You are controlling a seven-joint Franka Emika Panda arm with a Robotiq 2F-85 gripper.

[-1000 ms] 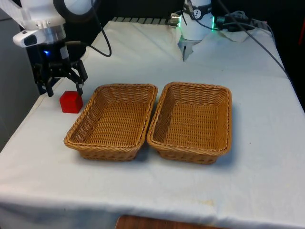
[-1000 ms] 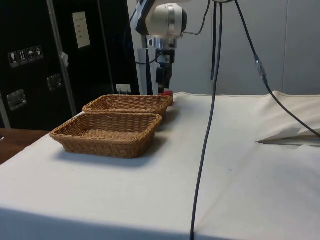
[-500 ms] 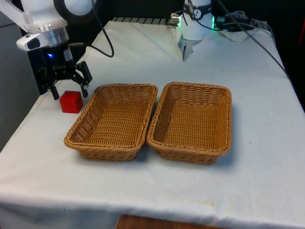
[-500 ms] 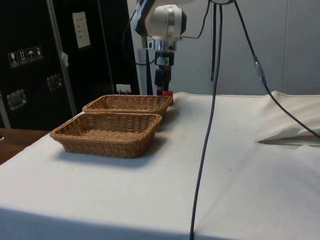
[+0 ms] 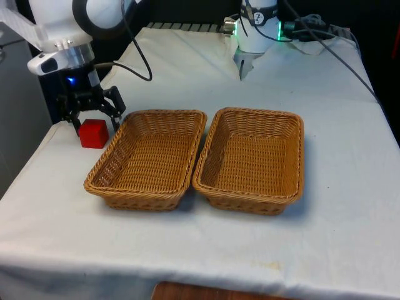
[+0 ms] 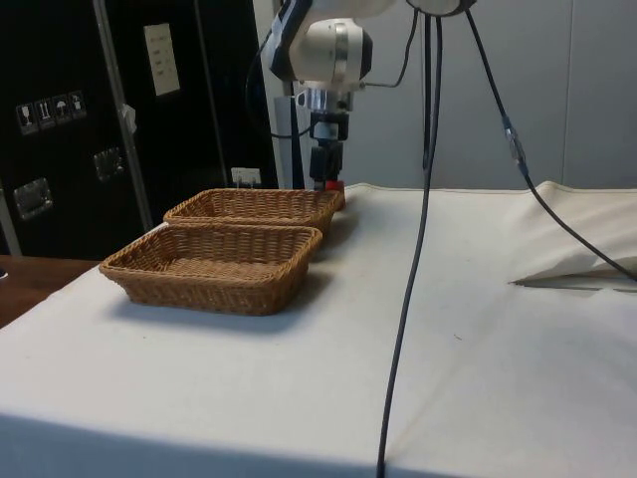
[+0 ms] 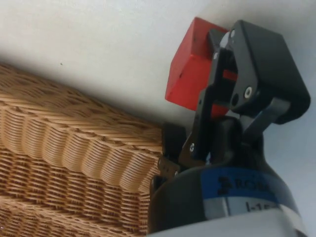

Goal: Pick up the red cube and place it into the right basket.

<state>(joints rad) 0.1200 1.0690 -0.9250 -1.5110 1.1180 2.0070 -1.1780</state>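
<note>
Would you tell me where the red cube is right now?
The red cube sits on the white cloth at the front view's left, just outside the left basket, with the open gripper straddling it from above.

The cube (image 5: 94,133) is plain bright red. Both baskets, the one on the front view's left (image 5: 150,159) and the one on its right (image 5: 253,159), are tan, golden-brown wicker with a woven ribbed pattern. The tool (image 5: 91,111) is black. The table (image 5: 350,187) wears a white cloth.
</note>
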